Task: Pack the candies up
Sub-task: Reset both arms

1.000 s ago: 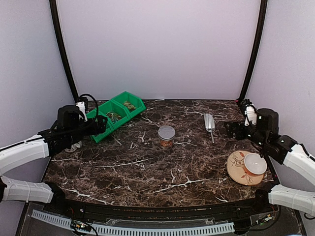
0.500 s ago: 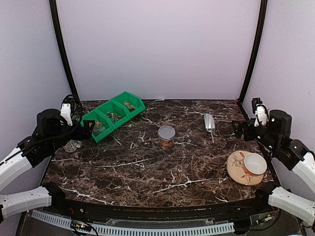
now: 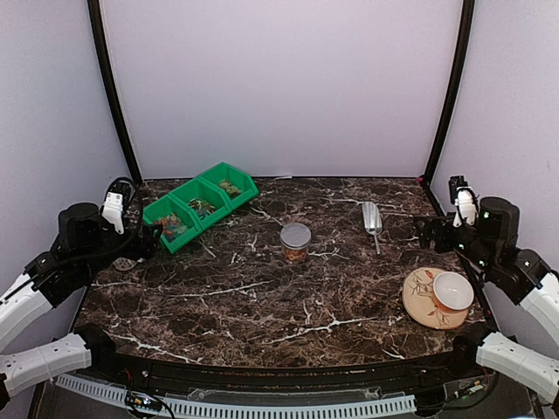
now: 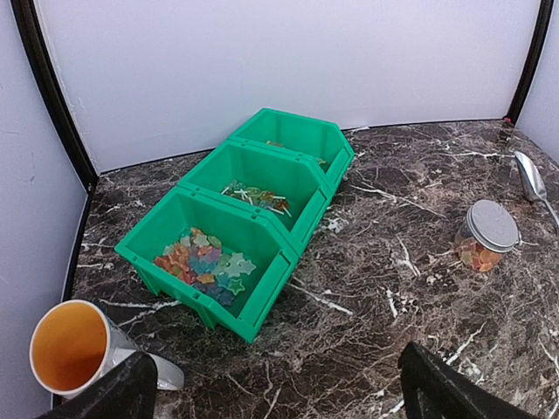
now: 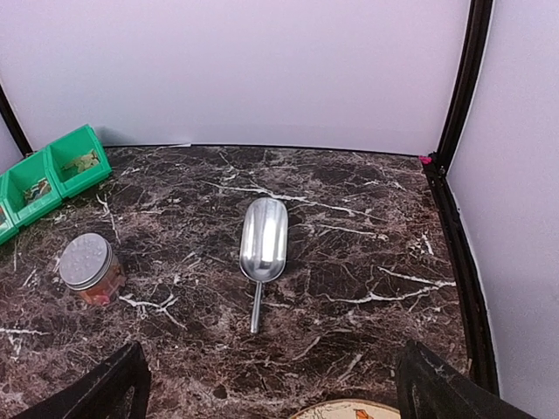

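Two arms had pulled back toward the side walls since a second earlier. The left hand [image 3: 144,237], which had hung over the near end of the bins [image 3: 229,209], sat at the left edge of the counter [image 3: 262,297], fingers apart and empty. The right hand [image 3: 425,231] had drawn off toward the right wall, fingers likewise apart and empty. That left the bowl [image 3: 453,291] on the plate [image 3: 419,301] uncovered.

The candies [image 4: 203,262] lay in the end bin nearest the left hand, with a paler lot in the middle one. A white mug [image 4: 70,349] with an orange inside sat just beside that bin and close to the left fingers [image 4: 122,393]. A lidded jar [image 3: 295,242] stood mid-counter. The scoop [image 3: 372,218] lay flat between it and the right hand.
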Controlling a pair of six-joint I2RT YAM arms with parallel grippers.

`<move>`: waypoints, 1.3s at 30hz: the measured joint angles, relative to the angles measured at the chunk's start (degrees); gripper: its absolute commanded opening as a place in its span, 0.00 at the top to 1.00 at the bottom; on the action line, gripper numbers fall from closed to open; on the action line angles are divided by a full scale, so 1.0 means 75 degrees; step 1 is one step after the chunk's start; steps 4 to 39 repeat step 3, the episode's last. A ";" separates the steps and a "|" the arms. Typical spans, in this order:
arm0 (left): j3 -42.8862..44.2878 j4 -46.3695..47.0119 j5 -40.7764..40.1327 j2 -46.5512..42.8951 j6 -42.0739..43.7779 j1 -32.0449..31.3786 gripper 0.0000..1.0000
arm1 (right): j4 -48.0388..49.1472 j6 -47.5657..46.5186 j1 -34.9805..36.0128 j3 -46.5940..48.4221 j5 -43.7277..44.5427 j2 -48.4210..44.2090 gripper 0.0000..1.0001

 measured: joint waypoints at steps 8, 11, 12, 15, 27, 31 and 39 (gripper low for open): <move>0.0000 -0.0029 -0.0015 0.0026 0.0067 0.0000 0.01 | -0.0003 -0.0061 0.0000 0.0000 0.0012 -0.0006 0.02; 0.0000 -0.0029 -0.0015 0.0026 0.0067 0.0000 0.01 | -0.0003 -0.0061 0.0000 0.0000 0.0012 -0.0006 0.02; 0.0000 -0.0029 -0.0015 0.0026 0.0067 0.0000 0.01 | -0.0003 -0.0061 0.0000 0.0000 0.0012 -0.0006 0.02; 0.0000 -0.0029 -0.0015 0.0026 0.0067 0.0000 0.01 | -0.0003 -0.0061 0.0000 0.0000 0.0012 -0.0006 0.02; 0.0000 -0.0029 -0.0015 0.0026 0.0067 0.0000 0.01 | -0.0003 -0.0061 0.0000 0.0000 0.0012 -0.0006 0.02; 0.0000 -0.0029 -0.0015 0.0026 0.0067 0.0000 0.01 | -0.0003 -0.0061 0.0000 0.0000 0.0012 -0.0006 0.02; 0.0000 -0.0029 -0.0015 0.0026 0.0067 0.0000 0.01 | -0.0003 -0.0061 0.0000 0.0000 0.0012 -0.0006 0.02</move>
